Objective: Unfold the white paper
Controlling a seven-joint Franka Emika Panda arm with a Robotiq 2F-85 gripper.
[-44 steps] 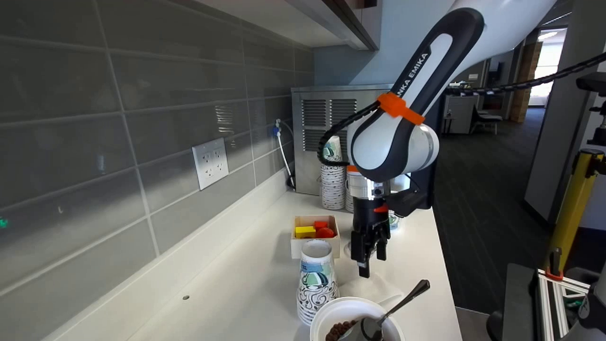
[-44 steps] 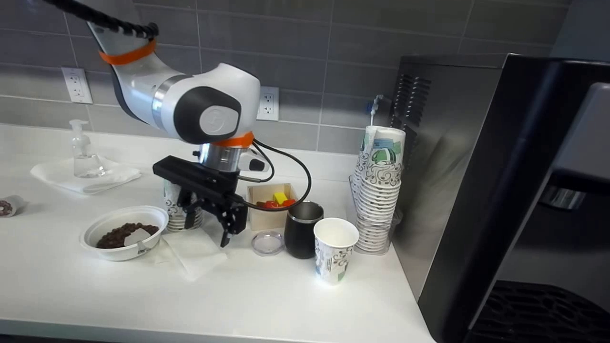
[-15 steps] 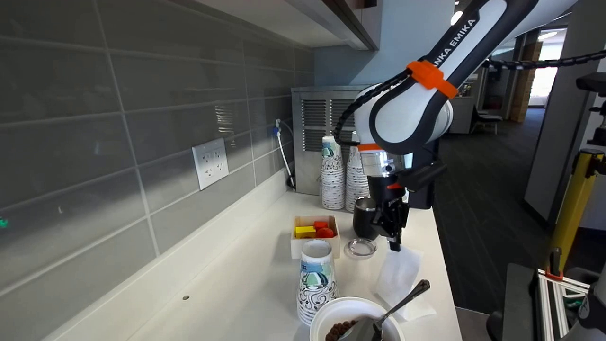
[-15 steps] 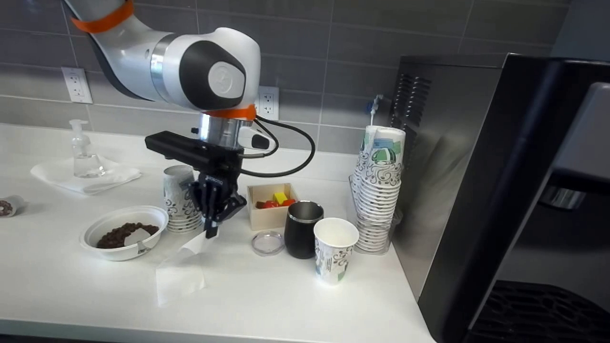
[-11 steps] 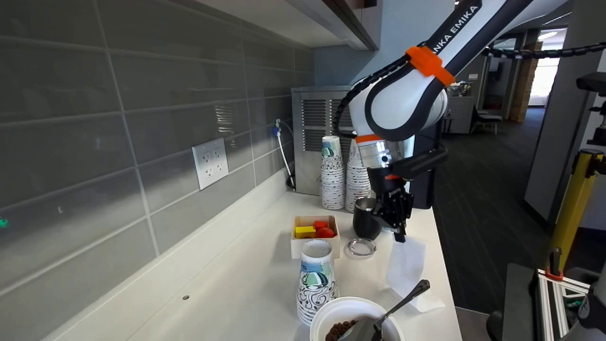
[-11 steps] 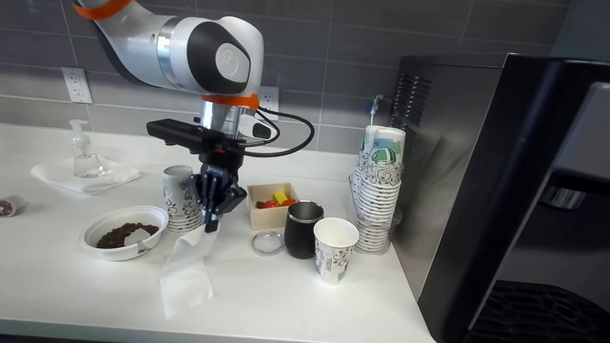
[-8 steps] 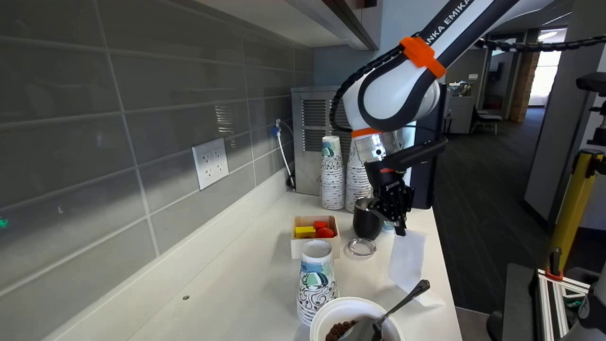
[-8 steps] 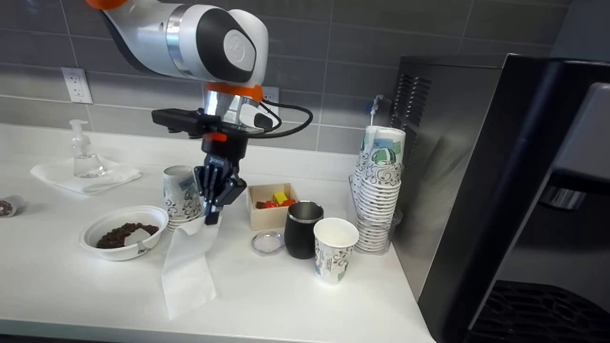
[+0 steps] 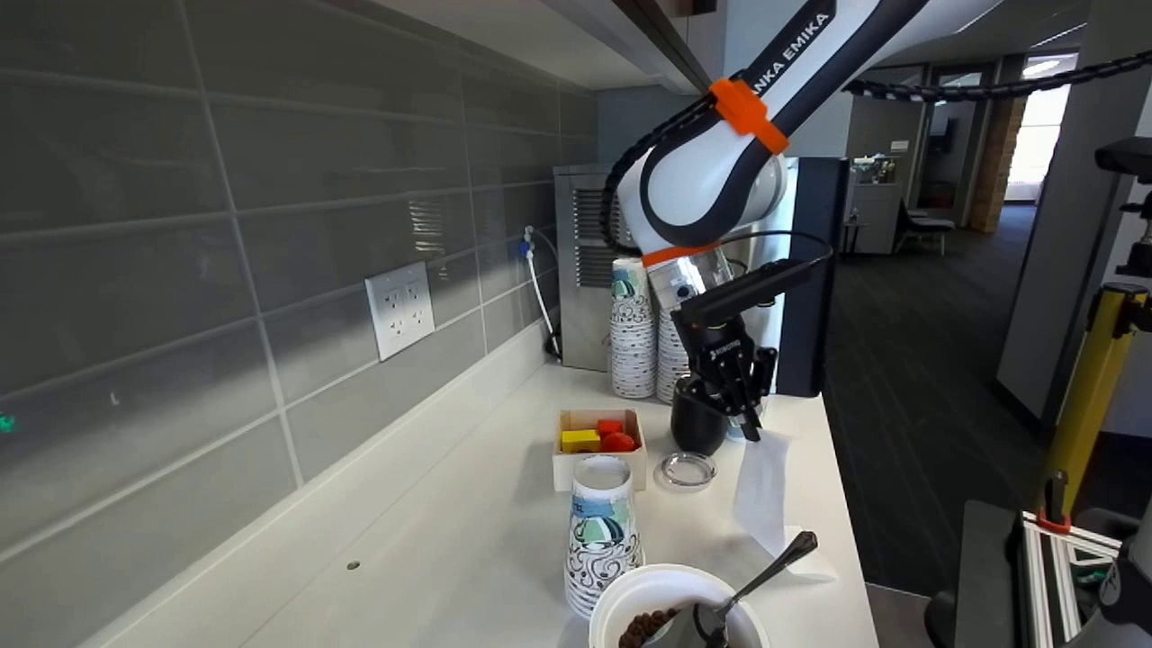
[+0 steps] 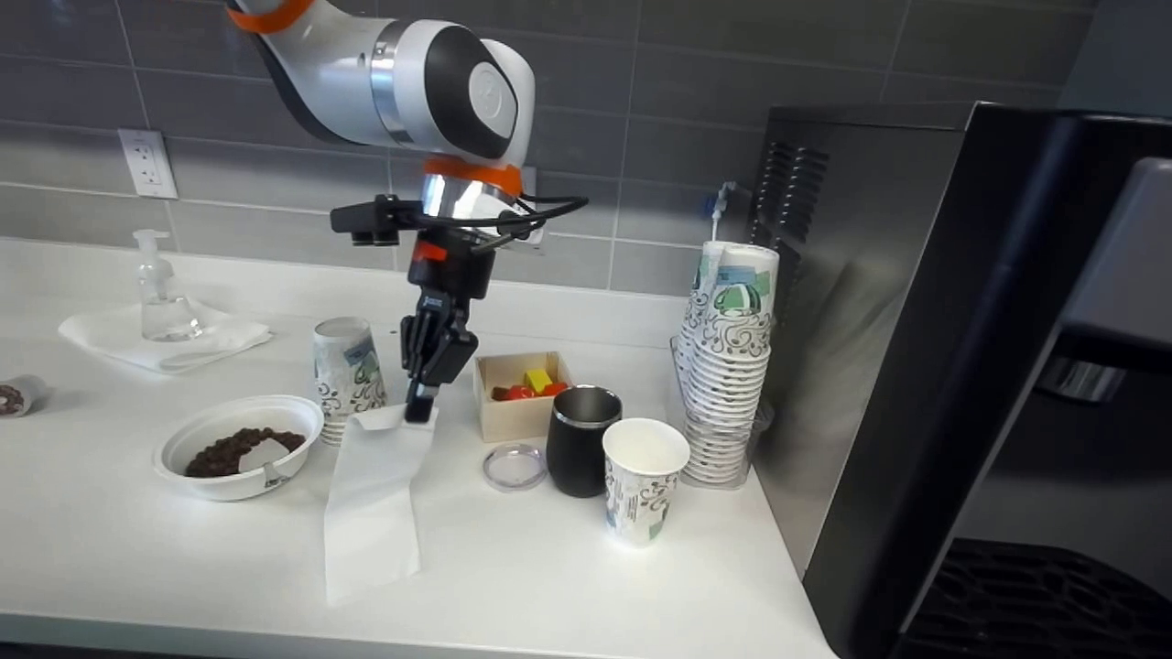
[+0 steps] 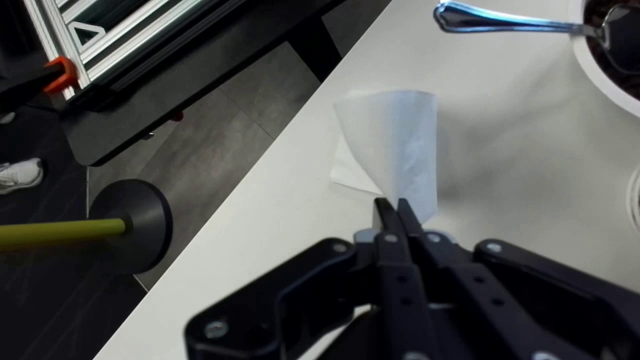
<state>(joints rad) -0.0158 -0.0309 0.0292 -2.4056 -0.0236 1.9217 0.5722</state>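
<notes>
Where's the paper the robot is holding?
In an exterior view, the white paper hangs from the gripper, right of the white bowl and left of the clear plastic lid.

White paper [image 10: 373, 508], creased, 1 end raised.
Thin sheet, a long narrow strip sloping down from there; lower end resting on the white counter [image 10: 540, 581].

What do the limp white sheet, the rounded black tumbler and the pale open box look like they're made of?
Thin white paper sheet: matte, likely napkin-like; it droops and curls softly.
Rounded black tumbler: probably satin-coated metal; the rim looks silvery.
Pale square-cornered box: perhaps bare wood; matte tan walls.
</notes>
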